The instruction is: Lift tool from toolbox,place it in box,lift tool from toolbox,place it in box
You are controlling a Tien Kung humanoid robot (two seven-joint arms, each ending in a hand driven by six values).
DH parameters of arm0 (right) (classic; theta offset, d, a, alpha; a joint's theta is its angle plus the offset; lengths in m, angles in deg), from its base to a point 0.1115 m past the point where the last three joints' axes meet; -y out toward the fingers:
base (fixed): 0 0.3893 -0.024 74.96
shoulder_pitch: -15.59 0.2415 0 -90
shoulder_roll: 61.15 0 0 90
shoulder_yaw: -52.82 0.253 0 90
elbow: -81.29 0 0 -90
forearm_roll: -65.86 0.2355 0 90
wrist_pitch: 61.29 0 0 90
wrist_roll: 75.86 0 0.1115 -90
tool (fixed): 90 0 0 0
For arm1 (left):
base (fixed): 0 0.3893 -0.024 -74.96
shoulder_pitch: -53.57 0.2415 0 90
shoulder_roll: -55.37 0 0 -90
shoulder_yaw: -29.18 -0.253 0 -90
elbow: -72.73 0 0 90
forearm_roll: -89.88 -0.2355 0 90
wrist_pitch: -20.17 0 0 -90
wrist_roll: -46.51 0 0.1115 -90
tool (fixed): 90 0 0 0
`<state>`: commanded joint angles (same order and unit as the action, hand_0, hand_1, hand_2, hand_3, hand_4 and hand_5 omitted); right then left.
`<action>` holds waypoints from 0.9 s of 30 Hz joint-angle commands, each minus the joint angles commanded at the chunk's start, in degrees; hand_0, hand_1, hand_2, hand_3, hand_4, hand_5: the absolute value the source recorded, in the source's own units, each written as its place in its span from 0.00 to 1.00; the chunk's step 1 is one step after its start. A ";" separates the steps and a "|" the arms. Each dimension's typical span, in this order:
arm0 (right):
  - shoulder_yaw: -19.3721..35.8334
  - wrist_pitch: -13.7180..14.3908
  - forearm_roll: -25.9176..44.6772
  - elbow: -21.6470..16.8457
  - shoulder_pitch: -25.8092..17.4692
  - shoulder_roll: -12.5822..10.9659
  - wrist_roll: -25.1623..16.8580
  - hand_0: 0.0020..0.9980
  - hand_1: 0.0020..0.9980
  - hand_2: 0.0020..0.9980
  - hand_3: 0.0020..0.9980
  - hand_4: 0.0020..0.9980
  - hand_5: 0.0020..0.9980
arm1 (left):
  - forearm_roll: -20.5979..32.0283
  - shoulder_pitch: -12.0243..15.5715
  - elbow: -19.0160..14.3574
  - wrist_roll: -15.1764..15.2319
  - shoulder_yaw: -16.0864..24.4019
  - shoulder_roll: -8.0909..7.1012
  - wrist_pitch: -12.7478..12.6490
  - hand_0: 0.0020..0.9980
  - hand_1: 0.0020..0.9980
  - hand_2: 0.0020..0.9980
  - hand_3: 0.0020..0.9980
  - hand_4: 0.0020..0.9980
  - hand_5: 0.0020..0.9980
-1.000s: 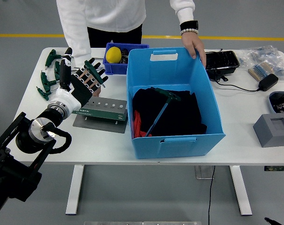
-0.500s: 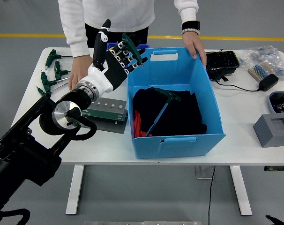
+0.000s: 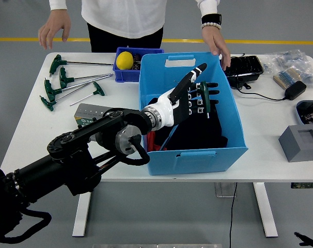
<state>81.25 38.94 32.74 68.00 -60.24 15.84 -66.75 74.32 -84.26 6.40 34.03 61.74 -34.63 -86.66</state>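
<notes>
a: status: left hand (image 3: 195, 95) is over the blue box (image 3: 234, 126) now, fingers clasped on a green t-handle tool (image 3: 204, 96). half a second ago it was outside the box's left wall, above the toolbox.

b: toolbox visible?

a: green toolbox (image 3: 89, 112) sits on the table (image 3: 270, 147) left of the box, partly hidden by the arm. tool is clear of it, held above the dark cloth (image 3: 203, 132) in the box, not touching as far as i can tell.

b: anything already in the box?

a: earlier t-handle is hidden behind the hand and forearm, can't confirm it.

b: person?

a: one hand (image 3: 217, 45) on the box's far rim, same as before. other hand (image 3: 53, 31) has lifted off the table and hangs above the far left corner. spare t-handles (image 3: 63, 85) lie on the table's left. yellow ball (image 3: 125, 60) in the small blue bin (image 3: 126, 75).

b: right arm?

a: only the tip in frame, at the bottom-right corner.
</notes>
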 joint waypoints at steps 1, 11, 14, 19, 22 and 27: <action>0.00 0.10 0.25 0.01 0.00 -0.06 -0.04 0.62 0.59 0.66 0.55 0.79 0.66 | -0.67 -0.79 1.89 -0.44 -0.95 0.00 0.40 0.57 0.67 0.74 0.68 0.83 0.89; 0.06 0.25 0.41 0.01 0.11 -0.25 -0.13 0.62 0.59 0.65 0.55 0.79 0.66 | -13.28 -7.63 12.83 -8.49 -4.80 0.00 7.07 0.60 0.70 0.80 0.84 0.88 1.00; 0.34 0.22 0.05 0.02 0.03 -0.29 -0.04 0.62 0.59 0.65 0.55 0.79 0.66 | -18.84 -9.65 14.15 -11.92 -5.27 0.00 10.53 0.60 0.70 0.80 0.84 0.88 1.00; 0.59 0.15 -0.44 0.03 -0.05 -0.32 0.09 0.62 0.59 0.65 0.55 0.79 0.66 | -28.12 -11.29 14.73 -15.96 -4.84 0.00 15.64 0.59 0.71 0.82 0.86 0.90 1.00; 0.66 0.14 -0.55 0.03 -0.11 -0.33 0.12 0.62 0.59 0.65 0.55 0.79 0.66 | -34.58 -11.63 14.03 -17.77 -4.22 0.00 18.50 0.59 0.71 0.82 0.86 0.90 1.00; 0.80 0.16 -0.64 0.04 -0.29 -0.23 0.19 0.62 0.59 0.65 0.55 0.79 0.66 | -45.37 -11.08 11.43 -19.49 -2.59 0.00 21.78 0.58 0.70 0.82 0.87 0.92 1.00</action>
<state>82.05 39.10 32.10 68.04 -60.53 15.61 -66.56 28.96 -95.34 17.83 14.55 59.15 -34.63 -64.88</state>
